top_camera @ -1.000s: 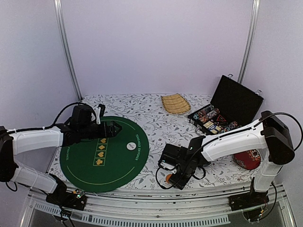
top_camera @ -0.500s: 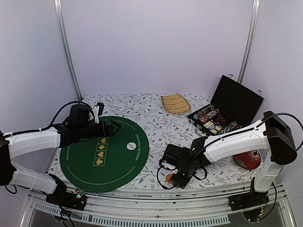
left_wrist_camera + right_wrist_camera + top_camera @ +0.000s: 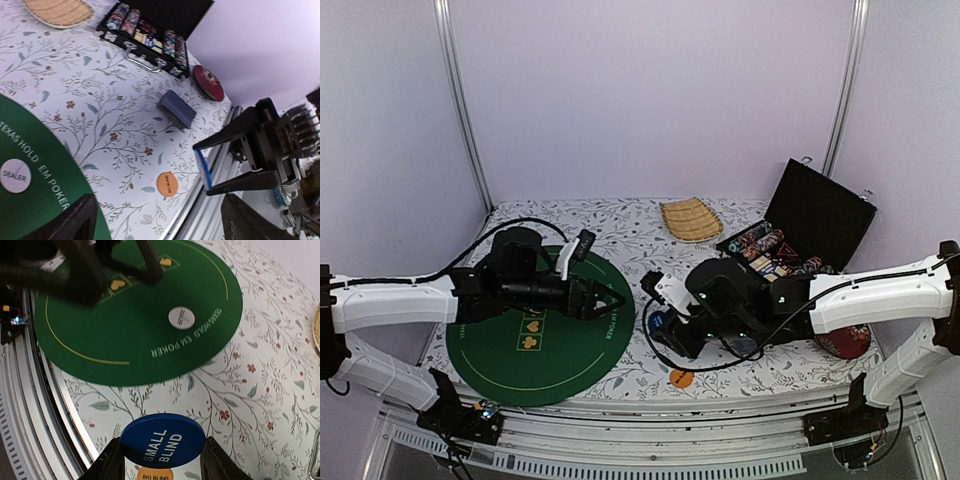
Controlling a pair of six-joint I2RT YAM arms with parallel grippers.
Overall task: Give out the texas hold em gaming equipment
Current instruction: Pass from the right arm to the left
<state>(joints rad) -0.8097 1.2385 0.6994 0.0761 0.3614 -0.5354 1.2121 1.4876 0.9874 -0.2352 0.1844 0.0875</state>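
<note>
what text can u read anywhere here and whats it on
"SMALL BLIND": on the blue token
"BIG BLIND": on the orange token lying on the floral tablecloth
"DEALER": on the white token on the mat
"TEXAS HOLD EM POKER": printed on the green round mat
Too small to read: any markings on the chips in the black case.

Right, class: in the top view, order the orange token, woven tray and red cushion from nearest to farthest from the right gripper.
1. Orange token, at the front edge, just before the right gripper.
2. Woven tray, at the back.
3. Red cushion, far right.
</note>
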